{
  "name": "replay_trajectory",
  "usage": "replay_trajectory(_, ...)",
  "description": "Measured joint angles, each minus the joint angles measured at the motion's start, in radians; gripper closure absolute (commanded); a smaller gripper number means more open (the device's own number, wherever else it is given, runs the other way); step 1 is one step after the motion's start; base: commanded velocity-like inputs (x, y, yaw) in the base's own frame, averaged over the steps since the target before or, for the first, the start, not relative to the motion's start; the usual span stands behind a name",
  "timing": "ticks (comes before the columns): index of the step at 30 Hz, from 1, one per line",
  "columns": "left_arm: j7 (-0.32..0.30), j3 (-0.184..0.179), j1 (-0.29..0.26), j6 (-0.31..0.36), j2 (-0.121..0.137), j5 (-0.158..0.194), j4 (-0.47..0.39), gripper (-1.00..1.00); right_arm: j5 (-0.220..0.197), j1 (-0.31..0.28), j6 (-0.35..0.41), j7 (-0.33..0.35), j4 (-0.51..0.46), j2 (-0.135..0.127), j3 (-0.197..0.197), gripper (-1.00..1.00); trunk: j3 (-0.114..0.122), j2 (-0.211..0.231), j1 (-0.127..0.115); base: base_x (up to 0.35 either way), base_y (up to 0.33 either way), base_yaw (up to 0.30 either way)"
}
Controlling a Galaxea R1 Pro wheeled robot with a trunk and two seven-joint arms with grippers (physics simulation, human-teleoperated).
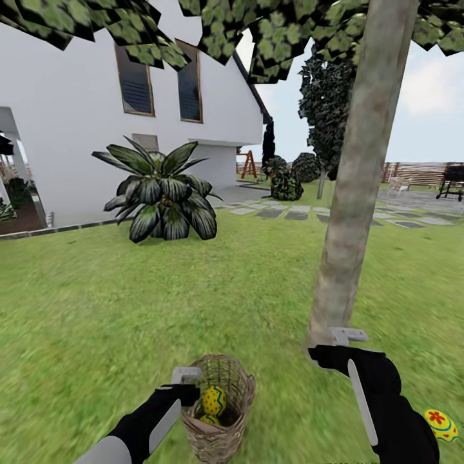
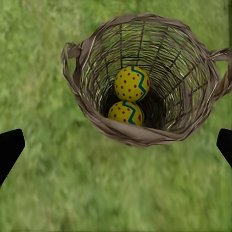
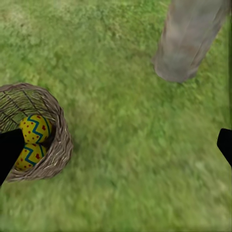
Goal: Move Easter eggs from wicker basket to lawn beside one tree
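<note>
Currently two of three eggs remain to be moved, judging by how things lie. Leftmost in the head view, the left gripper (image 1: pixel 186 372) hangs just above the near-left rim of the small round brown woven-wicker basket (image 1: pixel 238 412), which stands upright on the short green mottled lawn (image 1: pixel 96 309) toward the near edge of the grass. Left wrist view: its two dark fingertips (image 2: pixel 9 147) sit wide apart at the frame's sides with nothing between them, so the jaws are released and empty. Down inside the basket lie two yellow eggs with blue-green zigzag bands and red dots, one resting higher (image 2: pixel 131 83) and one lower against the wall (image 2: pixel 125 112), touching each other. Right of the basket, well apart from it across bare grass, rises the thick grey-brown mottled tree trunk (image 1: pixel 361 193); its foot meets the lawn just behind the right gripper (image 1: pixel 348 336). Right wrist view: that gripper's dark fingertips (image 3: pixel 224 145) are likewise spread with the basket's right side and its eggs showing by the left one and grass over the rest, so released, holding nothing. Farthest right, at the near-right corner of the head view, a third yellow egg with a red flower mark (image 1: pixel 441 425) lies on the lawn, near the tree, partly hidden by the right forearm. Step in hand, as I judge: fetching the second egg with the left arm. Next move calls for lowering straight through the basket mouth, clearing the rim, and closing on the upper egg.
</note>
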Motion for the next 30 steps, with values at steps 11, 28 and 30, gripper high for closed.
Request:
replay_trajectory(11,0.000,-0.001,0.000,0.000,0.000,-0.001,-0.001,-1.00,0.000,0.000,0.000,0.000,0.000,0.000,0.000,-1.00,0.011,0.000,0.000,0.013,0.069,-0.245)
replay_trajectory(28,0.000,-0.002,0.000,0.000,0.000,-0.001,-0.001,-1.00,0.000,0.000,0.000,0.000,0.000,0.000,0.000,-1.00,0.027,0.000,0.000,0.008,0.009,-0.244)
replay_trajectory(30,0.000,-0.002,0.000,0.000,0.000,-0.001,-0.001,-1.00,0.000,0.000,0.000,0.000,0.000,0.000,0.000,-1.00,0.029,0.000,0.000,0.104,0.114,-0.240)
